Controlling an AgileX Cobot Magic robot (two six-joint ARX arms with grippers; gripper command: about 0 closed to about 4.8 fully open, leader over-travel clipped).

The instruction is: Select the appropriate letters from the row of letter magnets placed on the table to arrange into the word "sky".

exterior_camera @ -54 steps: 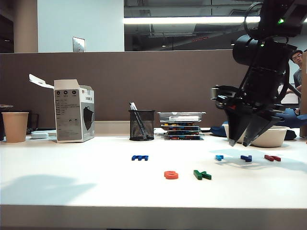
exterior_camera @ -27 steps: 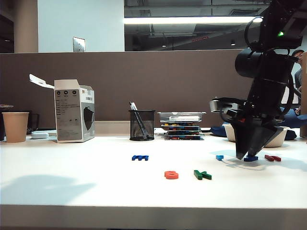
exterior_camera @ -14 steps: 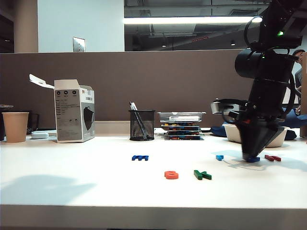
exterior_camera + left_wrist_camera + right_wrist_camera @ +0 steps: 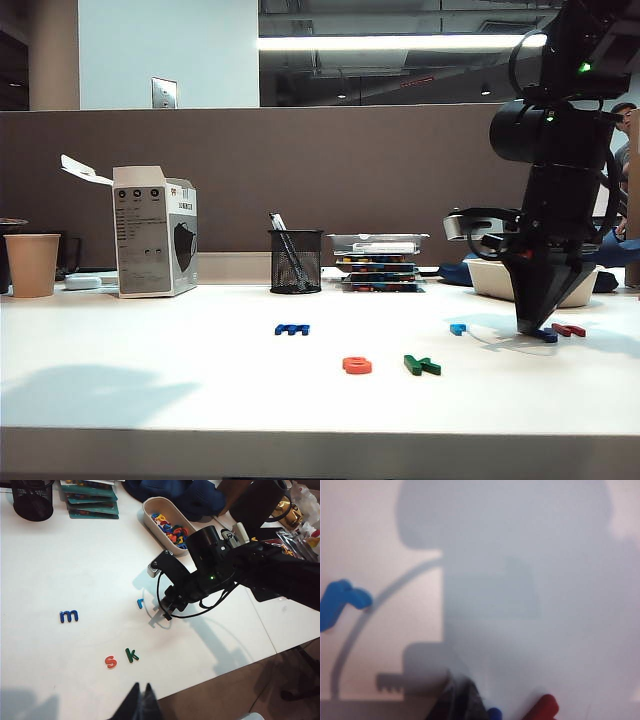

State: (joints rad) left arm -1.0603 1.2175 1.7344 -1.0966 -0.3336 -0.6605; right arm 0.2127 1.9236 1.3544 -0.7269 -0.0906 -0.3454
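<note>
The right gripper [image 4: 537, 328] points down at the wide white table [image 4: 200, 390], its black fingertips [image 4: 462, 705] drawn together on the small dark blue plastic letter magnet [image 4: 546, 335], which shows just under the tips and just beside the small red plastic letter [image 4: 570, 329]. The tiny light-blue letter [image 4: 457, 328] lies near the dark blue one, on the side toward the black mesh pen cup [image 4: 296, 261]. In front of that cup lies the wider blue "m" magnet [image 4: 292, 328]; nearer the table's front edge the rounded orange-red "s" magnet [image 4: 357, 365] and the dark green "k" magnet [image 4: 421, 365] sit side by side, apart from the dark blue letter. The left gripper [image 4: 140, 703] hangs high above the table's front edge, well away from the pen cup, its dark fingers closed together on nothing.
</note>
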